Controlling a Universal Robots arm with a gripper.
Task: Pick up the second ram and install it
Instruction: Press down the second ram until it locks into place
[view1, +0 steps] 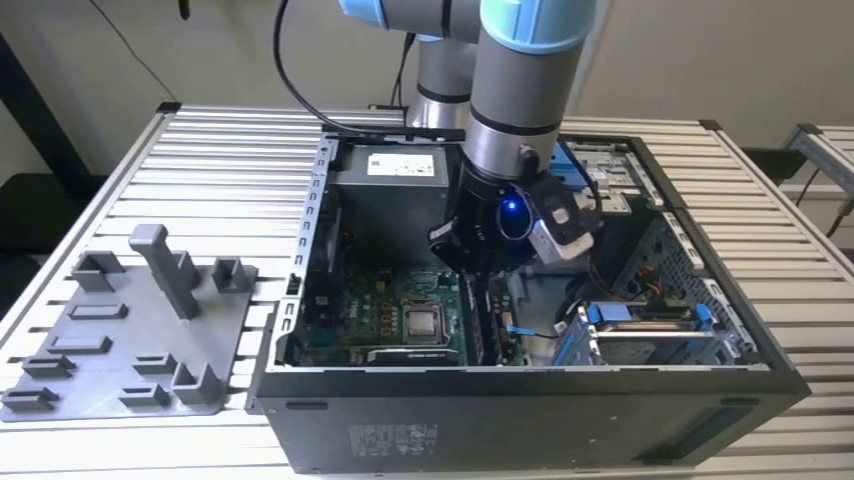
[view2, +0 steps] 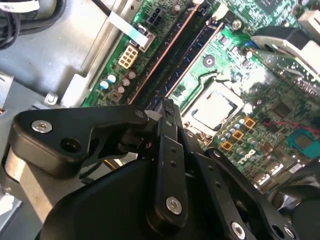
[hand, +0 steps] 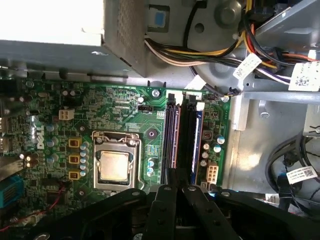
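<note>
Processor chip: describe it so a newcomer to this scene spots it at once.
Look into the open computer case, at the green motherboard. Near its middle sits the processor chip, in a metal frame beside two long dark memory slots; it alone is square, flat and plain silver.

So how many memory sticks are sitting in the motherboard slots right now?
2. One memory stick stands nearer the silver processor chip, the other right beside it on the far side. The gripper covers part of them.

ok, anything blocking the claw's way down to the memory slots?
Nothing visible. The claw hangs directly over the two memory slots beside the processor chip; the cables lie off past the slots' far end.
</note>
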